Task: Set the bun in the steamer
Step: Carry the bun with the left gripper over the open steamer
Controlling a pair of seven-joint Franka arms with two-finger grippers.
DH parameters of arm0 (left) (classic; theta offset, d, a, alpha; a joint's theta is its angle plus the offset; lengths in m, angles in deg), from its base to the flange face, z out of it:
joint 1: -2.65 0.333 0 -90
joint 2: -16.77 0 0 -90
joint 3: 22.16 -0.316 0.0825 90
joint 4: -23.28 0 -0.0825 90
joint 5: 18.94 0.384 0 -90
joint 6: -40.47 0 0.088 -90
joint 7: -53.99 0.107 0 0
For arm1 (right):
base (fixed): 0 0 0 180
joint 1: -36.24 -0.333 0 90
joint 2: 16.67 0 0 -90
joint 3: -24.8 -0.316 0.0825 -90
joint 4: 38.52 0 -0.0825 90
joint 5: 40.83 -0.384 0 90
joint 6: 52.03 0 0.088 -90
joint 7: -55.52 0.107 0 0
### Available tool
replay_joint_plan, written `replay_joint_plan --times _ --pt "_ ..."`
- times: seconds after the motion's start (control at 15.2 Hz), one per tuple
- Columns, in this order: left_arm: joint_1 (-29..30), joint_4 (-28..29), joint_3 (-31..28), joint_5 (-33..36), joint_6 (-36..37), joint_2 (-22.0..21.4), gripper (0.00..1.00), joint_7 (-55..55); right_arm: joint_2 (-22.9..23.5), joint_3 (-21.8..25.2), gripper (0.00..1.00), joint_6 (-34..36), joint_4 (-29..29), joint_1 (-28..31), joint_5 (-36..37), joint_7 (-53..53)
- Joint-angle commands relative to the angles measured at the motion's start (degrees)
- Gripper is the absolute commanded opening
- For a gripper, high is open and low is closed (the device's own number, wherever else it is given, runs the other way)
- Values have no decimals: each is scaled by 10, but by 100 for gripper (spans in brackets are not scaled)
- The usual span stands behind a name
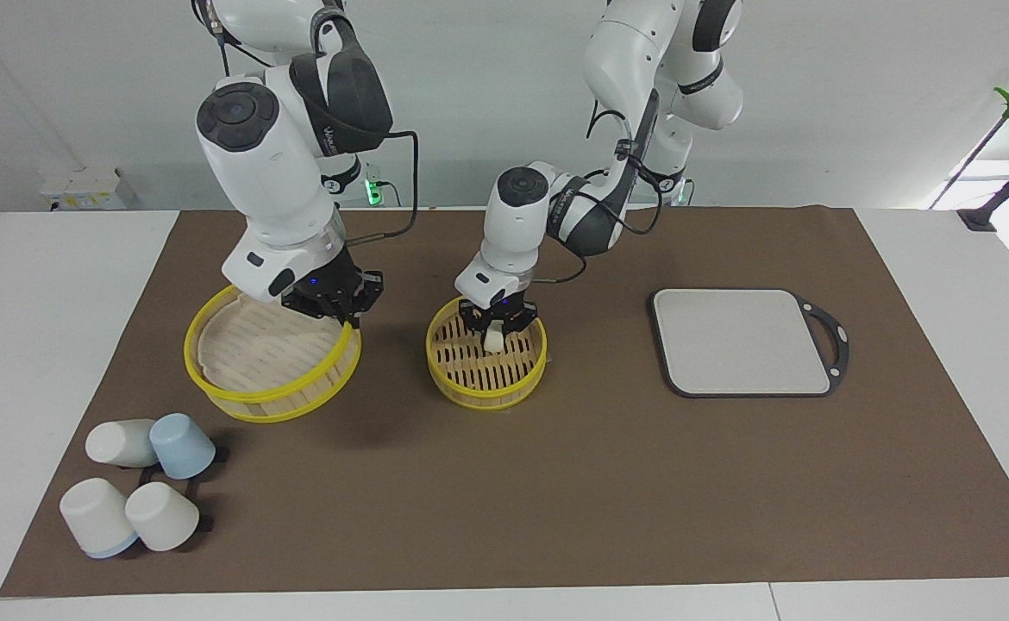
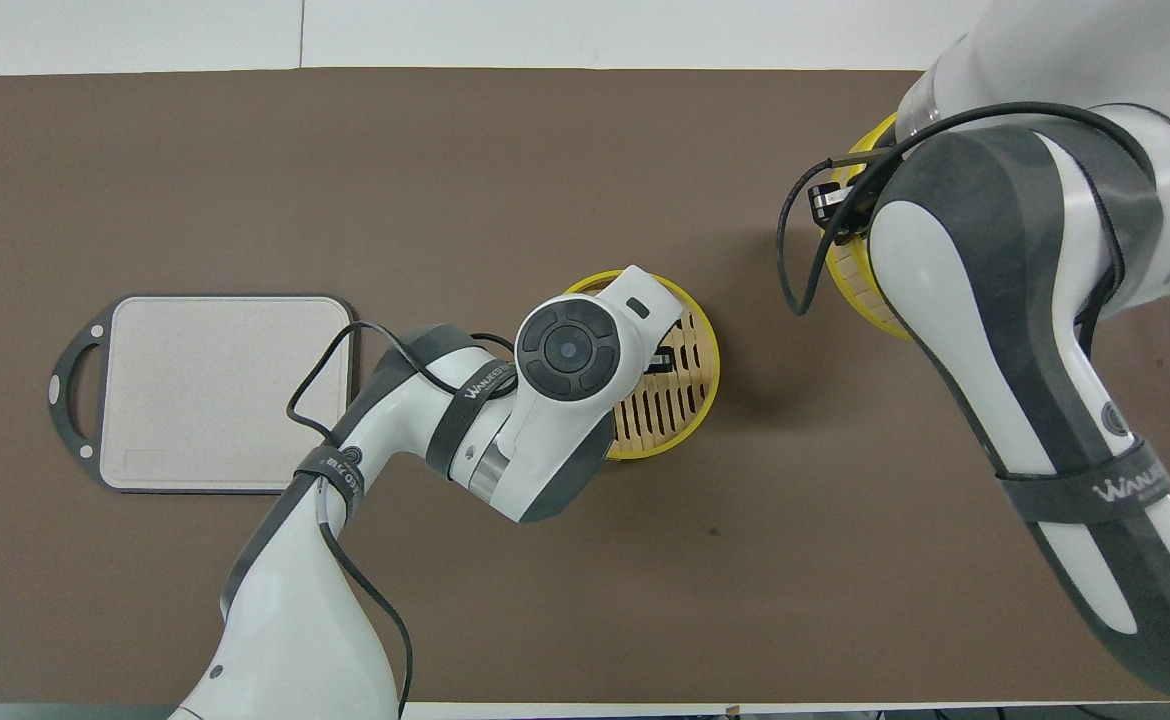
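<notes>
Risk is sticking: left gripper (image 1: 494,332) grips the bun (image 1: 493,341) over the steamer (image 1: 444,366) floor, near its middle. Right gripper (image 1: 342,312) clamps the lid (image 1: 237,401), waiting.

Lid (image 1: 272,362) beside steamer (image 1: 486,379), mat (image 1: 556,483) open

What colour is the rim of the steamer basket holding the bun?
Bright yellow; the steamer rim shows best in the facing view.
</notes>
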State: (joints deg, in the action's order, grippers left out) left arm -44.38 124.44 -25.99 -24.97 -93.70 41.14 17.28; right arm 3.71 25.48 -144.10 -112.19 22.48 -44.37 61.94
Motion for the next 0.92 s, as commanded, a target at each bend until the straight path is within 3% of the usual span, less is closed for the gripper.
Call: replay_joint_plan --times 0.0,0.13,0.2,0.26,0.46,0.86 --pt "-13 9 -11 -5 -21 4 42 -6 -14 -3 0 0 -14 10 -10 -14" --pt "-13 8 -11 -5 -22 4 68 -19 -15 -4 0 2 -14 11 -10 -14" --pt "-14 8 -11 -5 -15 4 91 -30 -15 -3 0 2 -14 11 -10 -14" --pt "-21 9 -11 -5 -10 3 100 -36 -15 -3 0 0 -14 11 -10 -14" --pt "-23 13 -11 -5 3 -17 100 -49 -15 -3 0 0 -14 11 -10 -14" --pt "58 11 -11 -6 141 -139 100 -28 -14 -4 0 -5 -14 10 -11 -13"
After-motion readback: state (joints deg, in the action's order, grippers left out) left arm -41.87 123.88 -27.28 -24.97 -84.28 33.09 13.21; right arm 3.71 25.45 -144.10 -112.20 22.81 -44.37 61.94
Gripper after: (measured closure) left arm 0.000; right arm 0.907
